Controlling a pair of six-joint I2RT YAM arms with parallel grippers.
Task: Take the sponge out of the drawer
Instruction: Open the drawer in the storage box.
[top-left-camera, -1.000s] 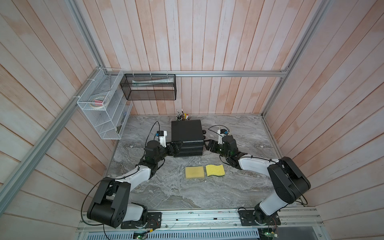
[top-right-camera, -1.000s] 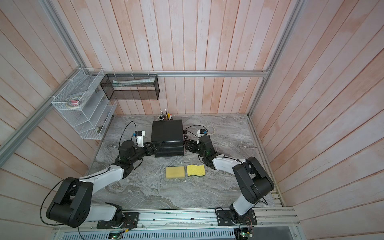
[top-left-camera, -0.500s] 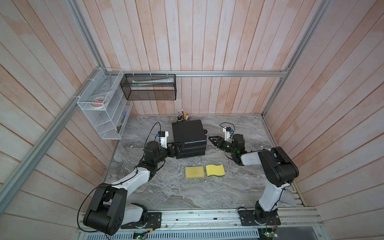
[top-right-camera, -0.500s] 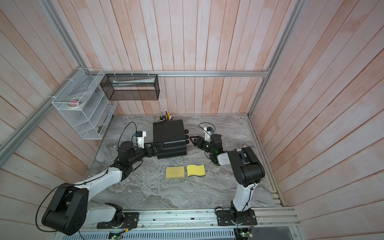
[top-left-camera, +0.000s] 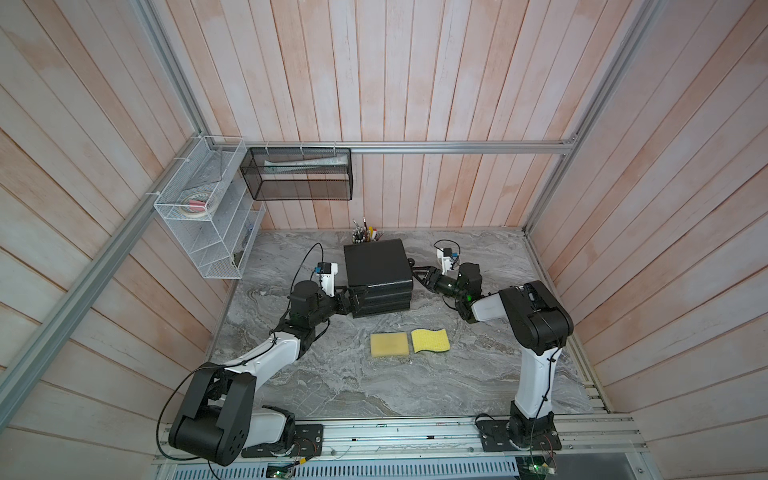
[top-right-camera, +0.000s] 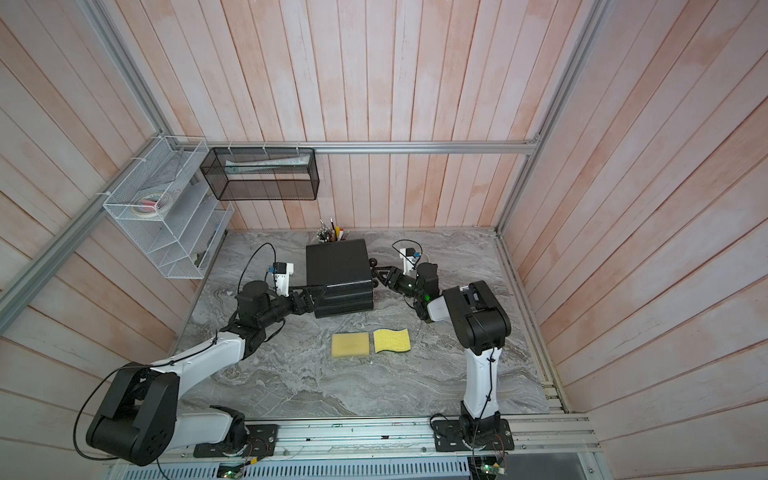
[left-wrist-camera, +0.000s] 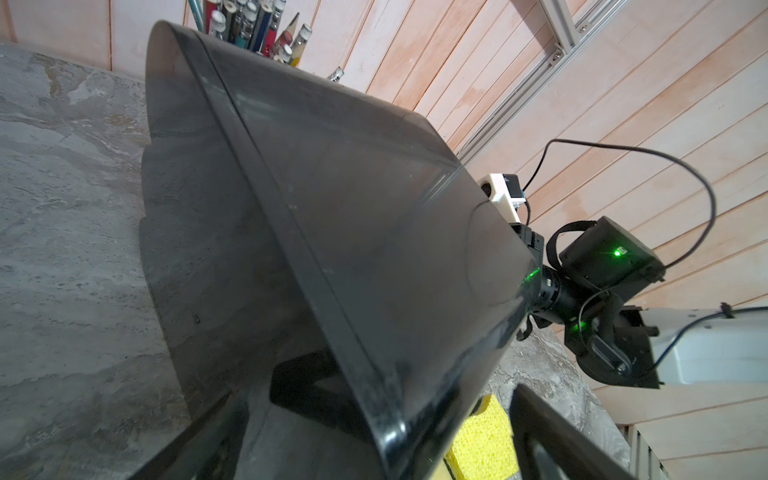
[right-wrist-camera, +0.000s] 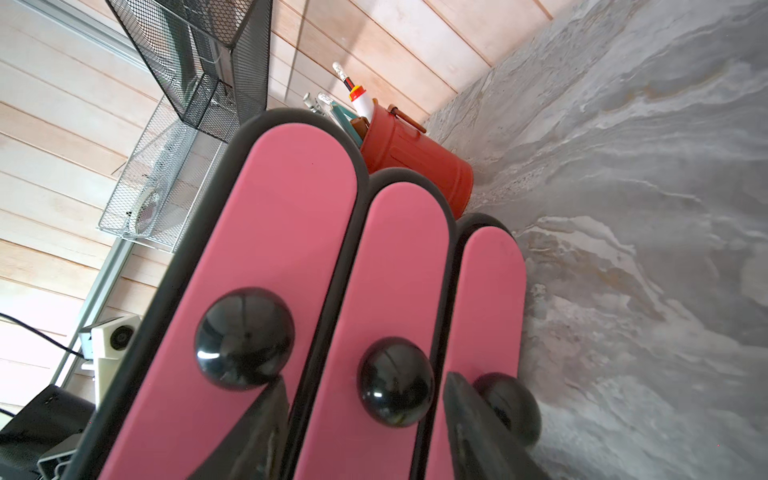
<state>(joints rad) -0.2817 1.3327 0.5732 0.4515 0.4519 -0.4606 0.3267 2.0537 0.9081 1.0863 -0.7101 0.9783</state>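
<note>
Over the last second the right arm had raised its elbow, carrying the right end effector (top-left-camera: 414, 277) farther back along the black three-drawer unit (top-left-camera: 376, 262). All three pink drawer fronts (right-wrist-camera: 395, 270) stood shut, hiding the insides. Two sponges lay out on the grey marbled surface (top-left-camera: 374, 386): a pale yellow square sponge (top-left-camera: 388, 344) just beside a bright yellow wavy-edged sponge (top-left-camera: 430, 340). The right end effector's jaws stood apart, flanking the middle black round knob (right-wrist-camera: 395, 382) without pinching it. The left end effector (top-left-camera: 351, 298) was spread wide at the unit's opposite side, holding nothing. Both sponges lay apart from either end effector, nearer the robot
</note>
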